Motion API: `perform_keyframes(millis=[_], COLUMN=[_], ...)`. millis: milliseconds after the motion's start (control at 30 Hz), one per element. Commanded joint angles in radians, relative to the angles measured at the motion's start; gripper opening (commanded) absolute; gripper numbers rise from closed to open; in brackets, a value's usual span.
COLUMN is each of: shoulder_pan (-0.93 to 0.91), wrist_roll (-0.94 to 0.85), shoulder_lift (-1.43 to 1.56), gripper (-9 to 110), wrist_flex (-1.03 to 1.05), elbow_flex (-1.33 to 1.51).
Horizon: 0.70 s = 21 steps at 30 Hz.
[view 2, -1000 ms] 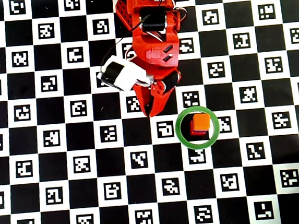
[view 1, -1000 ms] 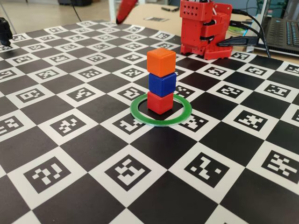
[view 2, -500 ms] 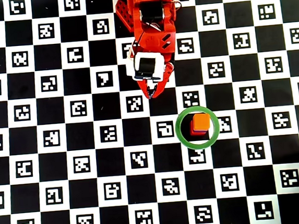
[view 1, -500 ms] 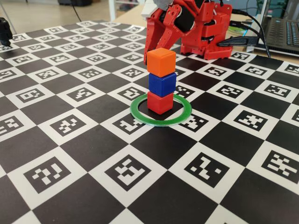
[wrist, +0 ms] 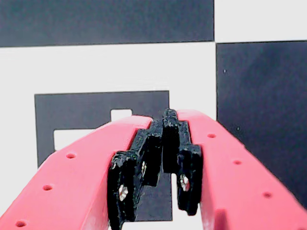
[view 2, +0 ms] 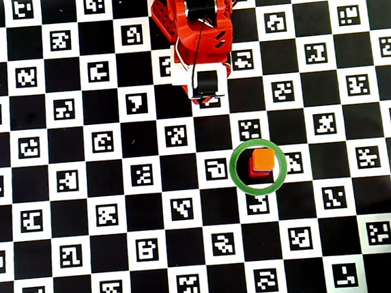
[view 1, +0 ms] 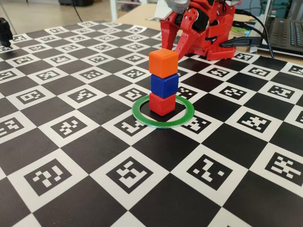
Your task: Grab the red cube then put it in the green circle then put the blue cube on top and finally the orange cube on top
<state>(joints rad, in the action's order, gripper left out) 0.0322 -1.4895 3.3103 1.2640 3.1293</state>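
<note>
My claw [wrist: 165, 117] is pinched together with nothing in it: in the wrist view the two red fingers [wrist: 96, 158] meet at their black-padded tips, and all I see beyond them is the checkered marker board [wrist: 96, 67]. In the overhead view the arm [view 2: 199, 29] is folded up near the top edge of the board, well apart from the green circle [view 2: 238, 177] and up and to the left of it. In the fixed view it sits behind the stack, by the far edge of the board.

Taking the green circle [view 1: 184, 116] as my landmark: the red cube [view 1: 162, 104] stands inside it, flat on the board, about in the middle of the ring. The blue cube [view 1: 164, 85] sits directly on the red one, and the orange cube [view 1: 163, 63] tops the blue. The column stands upright (each cube is turned slightly against the one below). From overhead I mostly see the orange cube [view 2: 262, 160], with a sliver of red at its lower left.

A laptop [view 1: 286, 30] sits off the board, far right and behind the ring.
</note>
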Motion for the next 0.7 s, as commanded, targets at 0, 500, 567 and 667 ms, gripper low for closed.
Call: perform_keyframes(millis=[0,500,567,667], shoulder_pan=[-0.014,-0.014,-0.014,-0.014], wrist_roll=[0.018,-0.014,-0.014,-0.014], shoulder_lift=[0.051,0.051,0.051,0.051], gripper=[-6,-6,-6,-6], wrist_flex=[0.101,0.106,0.106,0.106], elbow_flex=[0.04,0.04,0.04,0.04])
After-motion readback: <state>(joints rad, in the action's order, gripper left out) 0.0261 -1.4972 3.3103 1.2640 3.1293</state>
